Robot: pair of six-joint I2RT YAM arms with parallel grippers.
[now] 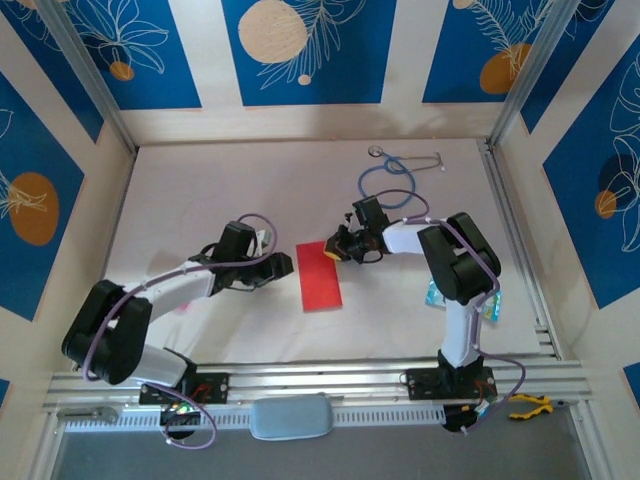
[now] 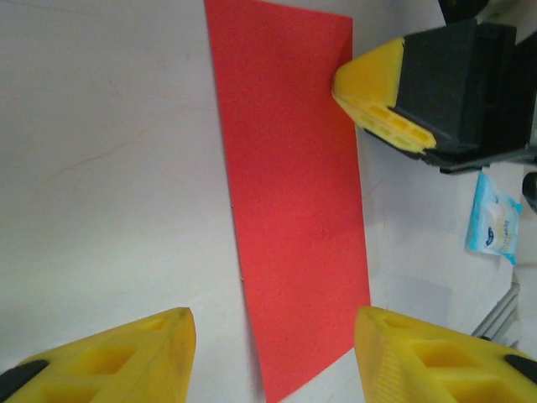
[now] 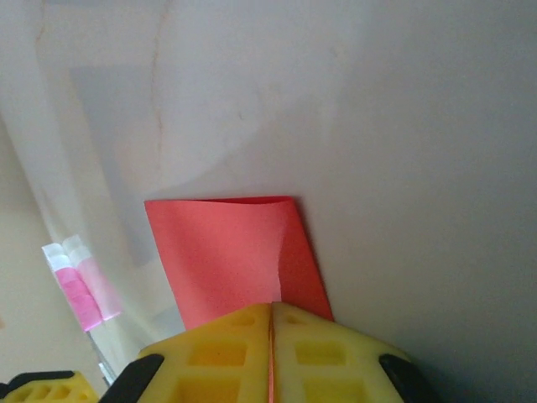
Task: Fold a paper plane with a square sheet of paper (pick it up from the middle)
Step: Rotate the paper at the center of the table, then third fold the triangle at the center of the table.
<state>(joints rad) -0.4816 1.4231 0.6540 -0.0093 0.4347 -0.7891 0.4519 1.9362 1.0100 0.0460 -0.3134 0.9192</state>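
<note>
**Right claw** (image 3: 271,315) pressed together on one edge of the red paper (image 3: 222,252), with a thin red line showing between its yellow fingers. The pinched layer lifts and curls off the rest. The paper lies folded into a rectangle near the middle of the white surface (image 1: 200,190). **Left claw** (image 2: 273,326) is spread, just beside the paper's left edge. One end of the paper shows between its fingers; whether they touch it cannot be told.

**Risks, as judged.**
- The pinch sits at the very margin, so a pull may slip off or tear the thin sheet.
- Only the upper layer appears caught, so lifting may open the fold rather than carry it over.
- Nothing pins the paper down, so it may slide on the smooth surface and the next crease may land crooked.
- The two claws stand near each other over the paper and could knock together if the left one closes in.

**Surface.** Matte white, faintly marked.
- Beyond the paper, towards the back wall: a blue stethoscope (image 1: 362,185).
- Left of the paper, past the left arm: a pink packet (image 3: 80,281).
- Right of the paper, by the right arm: a blue-and-white packet (image 2: 495,222).
- Nearer than the paper: metal rails (image 1: 320,380) carrying both arm bases.

**Room.** Pale walls with blue panels (image 1: 300,50) bearing leaf outlines and cream or orange discs.
</note>
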